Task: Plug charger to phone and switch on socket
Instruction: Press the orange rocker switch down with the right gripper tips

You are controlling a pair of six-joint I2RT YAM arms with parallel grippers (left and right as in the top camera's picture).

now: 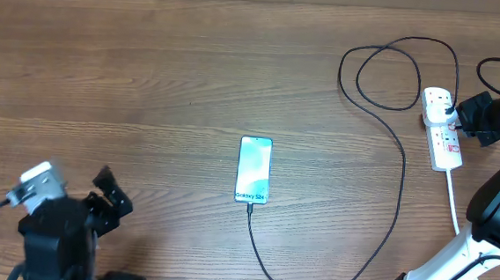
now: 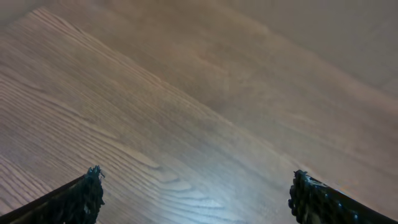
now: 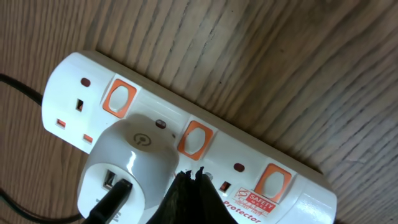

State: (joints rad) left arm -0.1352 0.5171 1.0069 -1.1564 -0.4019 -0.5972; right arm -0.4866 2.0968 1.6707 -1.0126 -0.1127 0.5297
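Note:
The phone (image 1: 254,169) lies face up mid-table, its screen light blue. The charger's thin black cable (image 1: 401,181) is plugged into the phone's near end, curves right, loops at the back and reaches the socket (image 1: 444,140), a white power strip at the far right. In the right wrist view the cable's USB plug (image 3: 112,198) sits in a white adapter (image 3: 134,158) plugged into the strip (image 3: 298,186), which has orange-red switches (image 3: 195,138). My right gripper (image 3: 193,176) (image 1: 460,120) is shut, its tips just above the strip beside the adapter. My left gripper (image 2: 196,185) (image 1: 109,196) is open and empty.
The strip's white cord (image 1: 454,203) runs toward the front right, past the right arm's base (image 1: 453,260). The left arm (image 1: 58,232) sits over the front left corner. The left wrist view shows only bare wood (image 2: 199,112).

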